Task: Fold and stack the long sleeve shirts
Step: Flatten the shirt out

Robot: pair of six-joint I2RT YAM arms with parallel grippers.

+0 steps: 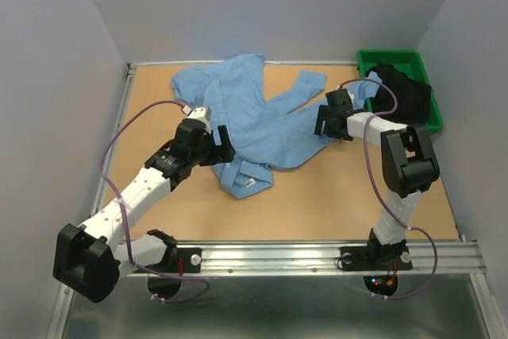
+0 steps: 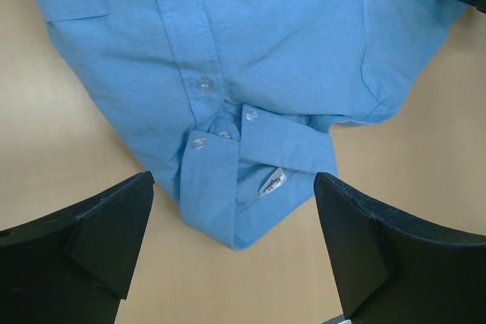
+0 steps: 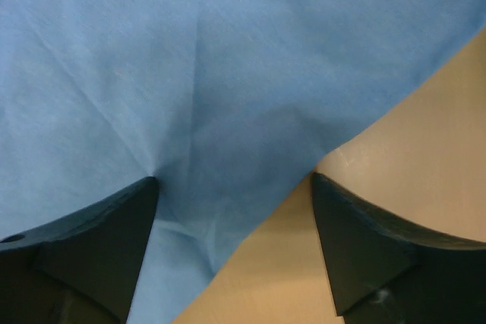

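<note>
A light blue long sleeve shirt (image 1: 246,113) lies spread and rumpled across the middle of the table, collar toward the near side. In the left wrist view its collar (image 2: 243,180) with a white label and buttons lies just ahead of the fingers. My left gripper (image 1: 219,147) is open, just left of the collar, holding nothing. My right gripper (image 1: 327,125) is open over the shirt's right edge; in the right wrist view the left finger (image 3: 99,240) presses on the blue cloth (image 3: 190,96) and the right finger is over bare table.
A green bin (image 1: 409,69) at the back right holds dark clothing (image 1: 405,93). Grey walls close in the table (image 1: 317,196) on the left, back and right. A metal rail (image 1: 317,258) runs along the near edge.
</note>
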